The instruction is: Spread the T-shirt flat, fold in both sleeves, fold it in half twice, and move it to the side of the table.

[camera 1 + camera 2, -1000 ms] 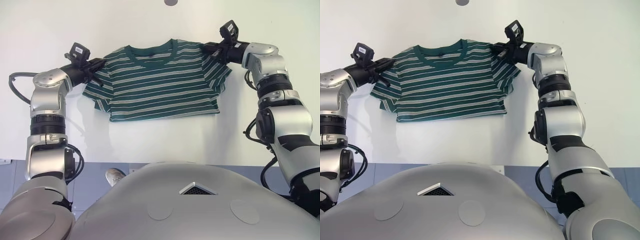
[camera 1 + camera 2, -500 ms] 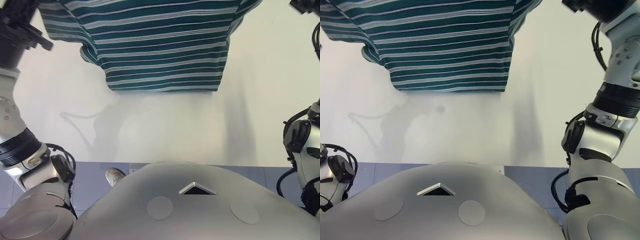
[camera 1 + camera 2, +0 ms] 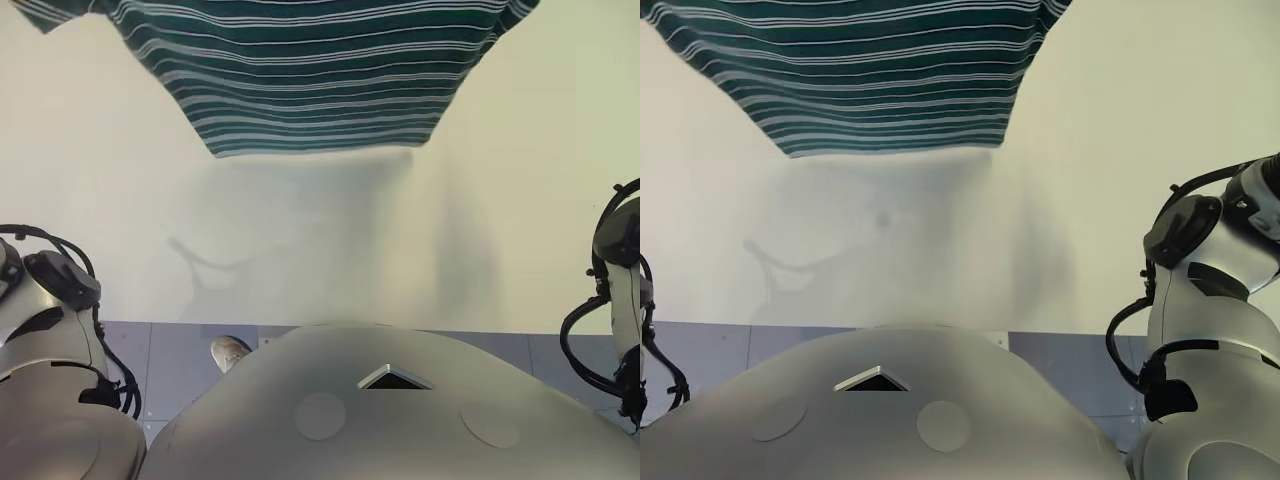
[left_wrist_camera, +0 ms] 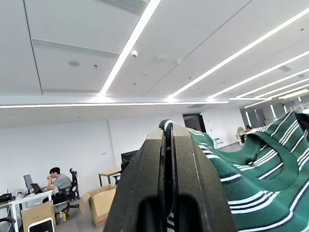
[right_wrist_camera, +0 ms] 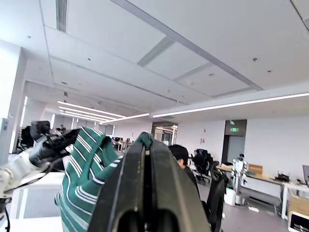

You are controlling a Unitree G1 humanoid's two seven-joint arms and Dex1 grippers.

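The green T-shirt (image 3: pixel 310 70) with white stripes hangs spread out in the air above the white table (image 3: pixel 300 250), its bottom hem free and level and its upper part cut off by the head views' top edge. My left gripper (image 4: pixel 168 130) is shut on a fold of the striped fabric (image 4: pixel 251 159) and points up toward the ceiling. My right gripper (image 5: pixel 145 145) is shut on the shirt's other shoulder, and the cloth (image 5: pixel 84 179) drapes away from it toward the other arm's gripper (image 5: pixel 48 142).
The table's front edge (image 3: pixel 150 322) runs just ahead of me, with grey floor below it. The shirt casts a soft shadow on the tabletop under its hem.
Both arms rose from the table, lifting the shirt by its shoulders off the surface. The grippers have left the head views and the hem has climbed higher.
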